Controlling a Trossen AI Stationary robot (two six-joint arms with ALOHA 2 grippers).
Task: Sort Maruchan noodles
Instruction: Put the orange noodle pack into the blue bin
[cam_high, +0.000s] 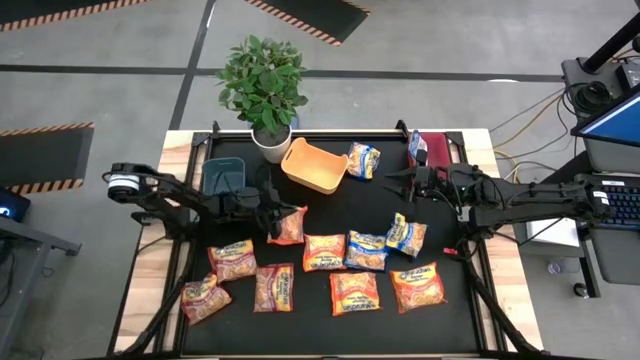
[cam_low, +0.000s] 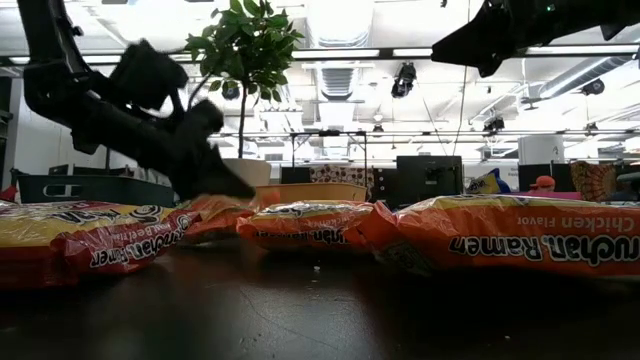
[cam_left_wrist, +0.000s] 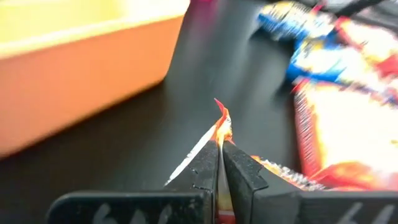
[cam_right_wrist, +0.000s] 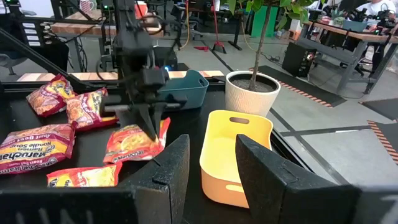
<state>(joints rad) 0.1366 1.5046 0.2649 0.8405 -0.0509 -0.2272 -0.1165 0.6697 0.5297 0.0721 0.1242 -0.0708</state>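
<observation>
L arm reaches in from the table's left edge, elbow low, forearm angled across toward centre. L gripper (cam_high: 272, 222) tilted down, tips near the tabletop; fingers (cam_left_wrist: 208, 168) pressed nearly together, pinching the edge of an orange noodle packet (cam_high: 289, 226). In the low view the L gripper (cam_low: 215, 175) slopes down w/ its tips at table level.

R arm comes in from the table's right edge, stretched roughly level across the back-right part. R gripper (cam_high: 392, 182) held up off the table, pointing toward centre. Its fingers (cam_right_wrist: 171, 165) stand clearly apart w/ nothing between them. In the low view it hangs high above the table.
</observation>
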